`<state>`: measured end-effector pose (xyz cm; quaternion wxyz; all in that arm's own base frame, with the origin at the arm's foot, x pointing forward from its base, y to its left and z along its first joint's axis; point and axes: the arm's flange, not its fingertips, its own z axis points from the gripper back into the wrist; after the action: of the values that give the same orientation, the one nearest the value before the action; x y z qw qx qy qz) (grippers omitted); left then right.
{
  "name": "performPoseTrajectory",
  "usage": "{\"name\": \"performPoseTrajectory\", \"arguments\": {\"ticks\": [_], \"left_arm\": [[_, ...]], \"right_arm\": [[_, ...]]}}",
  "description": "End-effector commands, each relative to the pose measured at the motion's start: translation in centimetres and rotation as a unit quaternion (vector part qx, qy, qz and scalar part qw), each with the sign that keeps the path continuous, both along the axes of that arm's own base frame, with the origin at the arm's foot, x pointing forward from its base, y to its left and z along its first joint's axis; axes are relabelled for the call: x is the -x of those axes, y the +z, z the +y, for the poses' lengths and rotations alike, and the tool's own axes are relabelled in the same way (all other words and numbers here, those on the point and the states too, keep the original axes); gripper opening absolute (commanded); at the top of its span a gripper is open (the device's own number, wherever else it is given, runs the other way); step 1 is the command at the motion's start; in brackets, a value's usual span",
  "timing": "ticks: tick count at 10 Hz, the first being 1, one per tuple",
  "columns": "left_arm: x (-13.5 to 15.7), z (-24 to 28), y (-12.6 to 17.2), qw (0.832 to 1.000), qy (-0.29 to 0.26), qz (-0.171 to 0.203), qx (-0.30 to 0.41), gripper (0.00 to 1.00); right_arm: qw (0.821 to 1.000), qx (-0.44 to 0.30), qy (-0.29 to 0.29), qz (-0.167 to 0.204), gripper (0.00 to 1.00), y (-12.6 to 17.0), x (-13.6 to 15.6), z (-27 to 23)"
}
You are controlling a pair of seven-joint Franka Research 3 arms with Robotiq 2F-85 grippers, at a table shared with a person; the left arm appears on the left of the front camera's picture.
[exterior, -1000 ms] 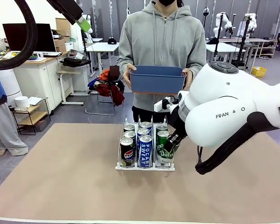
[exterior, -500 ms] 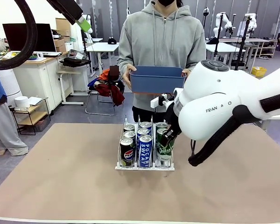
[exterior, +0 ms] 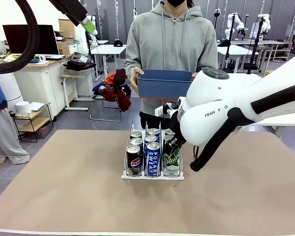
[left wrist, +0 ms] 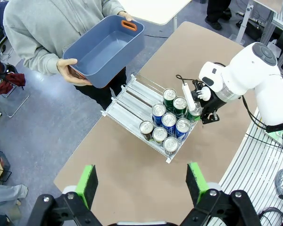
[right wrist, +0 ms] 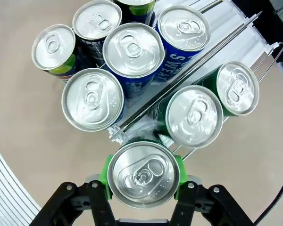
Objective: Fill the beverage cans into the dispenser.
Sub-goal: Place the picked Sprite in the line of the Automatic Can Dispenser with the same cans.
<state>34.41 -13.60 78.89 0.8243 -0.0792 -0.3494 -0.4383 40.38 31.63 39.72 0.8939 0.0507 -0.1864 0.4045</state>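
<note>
Cans: nine slim aluminium cans with silver tops stand upright in three lanes; black Pepsi cans [exterior: 133,160] in the lane at 9 o'clock, blue-and-white Pocari Sweat cans [exterior: 153,157] in the middle, green cans [exterior: 171,158] in the lane at 3 o'clock.
Held can: the front green can [right wrist: 143,173] sits between the green pads [right wrist: 105,170] of the right claw, its pull-tab top facing the wrist camera.
Dispenser: a clear and white wire-framed rack [exterior: 152,174] near the middle of the desk [exterior: 64,196]; in the left wrist view its far, 11 o'clock half [left wrist: 127,96] shows bare lanes.
Right claw: the right claw [right wrist: 142,175] is clenched on the front green can at the near end of the 3 o'clock lane.
Left claw: the left claw [left wrist: 140,182] is spread wide, holding nothing, high above the desk, with the rack at its 12 o'clock.
Person: stands at 12 o'clock beyond the desk, both hands holding a blue bin [exterior: 164,82] at waist height.
Change: the right arm has swung toward 9 o'clock since a second ago; the held green can stands at the same front slot, and the bin and the left claw are unmoved.
</note>
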Motion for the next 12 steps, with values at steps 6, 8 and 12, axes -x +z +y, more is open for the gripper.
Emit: {"name": "performPoseTrajectory", "arguments": {"ticks": [6, 8, 12], "left_arm": [[0.1, 0.2, -0.1, 1.000, -0.004, 0.003, 0.003, 1.00], [0.1, 0.2, -0.1, 1.000, -0.004, 0.003, 0.003, 1.00], [0.1, 0.2, -0.1, 1.000, -0.004, 0.003, 0.003, 1.00]], "right_arm": [[1.000, -0.007, 0.019, 0.020, 0.58, -0.1, -0.8, 0.0], [1.000, -0.002, 0.008, 0.023, 0.76, 0.3, -0.4, -0.1], [0.999, -0.011, -0.014, 0.045, 1.00, 3.0, 0.9, -0.9]]}}
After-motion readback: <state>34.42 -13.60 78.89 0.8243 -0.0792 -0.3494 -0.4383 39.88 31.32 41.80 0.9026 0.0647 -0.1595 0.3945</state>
